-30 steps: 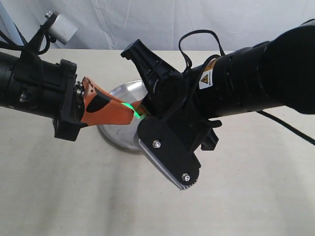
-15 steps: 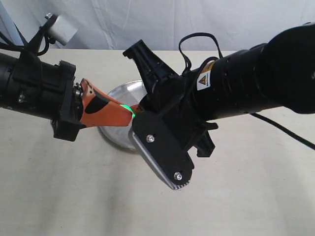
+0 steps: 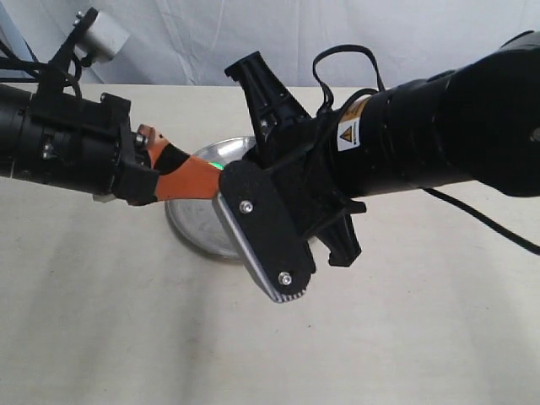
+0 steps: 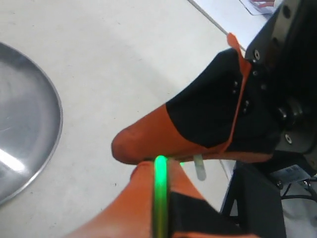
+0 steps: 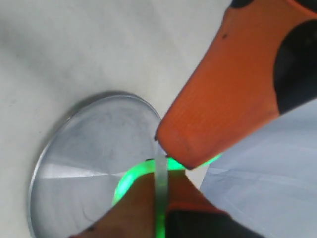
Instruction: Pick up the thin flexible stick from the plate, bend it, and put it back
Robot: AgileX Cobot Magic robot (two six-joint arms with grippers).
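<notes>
Two robot arms meet above a shiny steel plate (image 3: 190, 229) on a beige surface (image 3: 101, 321). The left end effector (image 4: 137, 161), reaching in from 9 o'clock, and the right end effector (image 5: 162, 161), from 3 o'clock, are each pinched closed on the thin flexible stick (image 4: 160, 198). It glows green and is held in the air over the plate's 12 o'clock side.

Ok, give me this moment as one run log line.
left gripper: shut on stick | right gripper: shut on stick | stick: glowing green, off the plate
</notes>
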